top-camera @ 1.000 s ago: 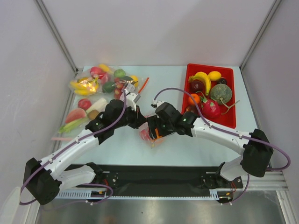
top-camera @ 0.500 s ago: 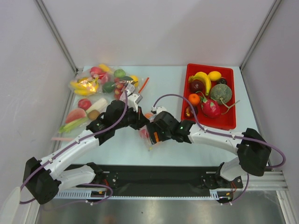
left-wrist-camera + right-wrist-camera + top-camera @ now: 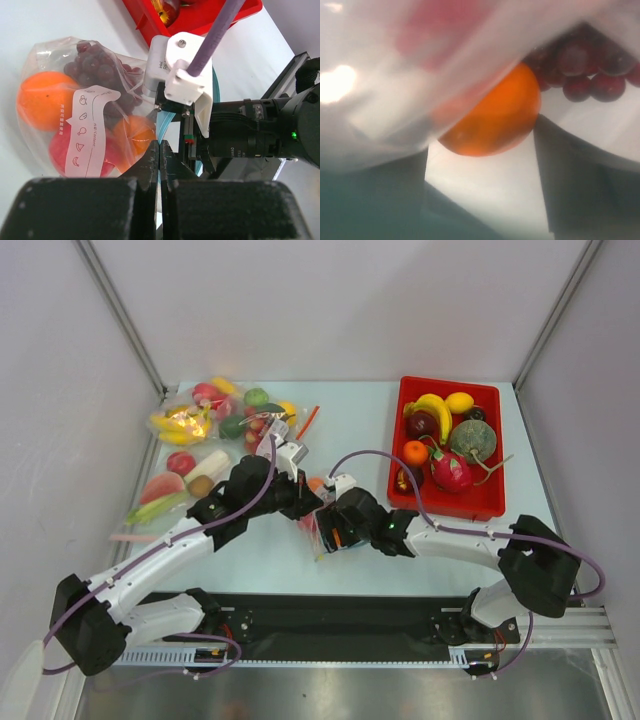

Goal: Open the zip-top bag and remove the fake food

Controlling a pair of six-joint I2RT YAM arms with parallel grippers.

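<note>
Pale table, mid-front. Left gripper clamped shut on bag's blue-green zip strip. Right gripper spread wide against bag, orange just ahead between fingers. Grapes, red fruit inside bag. Red tray well right.

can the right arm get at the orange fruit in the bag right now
Probably yes: the right gripper is open at the zip-top bag, the orange fruit straight ahead between its fingers, while the left gripper pinches the bag's edge. Blurred plastic may cover the fruit.
</note>
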